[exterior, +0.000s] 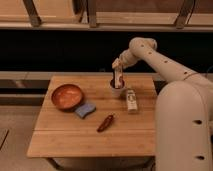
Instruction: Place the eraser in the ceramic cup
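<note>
The small pale ceramic cup (117, 90) stands on the wooden table (95, 135) near its far edge. The eraser (118, 78), a slim whitish bar with reddish marks, stands upright with its lower end down inside the cup. My gripper (118, 66) is right above the cup, at the eraser's top end. The arm reaches in from the right.
A wide orange bowl (66, 96) sits at the left of the table. A blue-grey sponge (85, 109) lies just right of it. A dark red chilli-like object (105, 122) lies mid-table. A whitish remote-like bar (131, 99) lies right of the cup.
</note>
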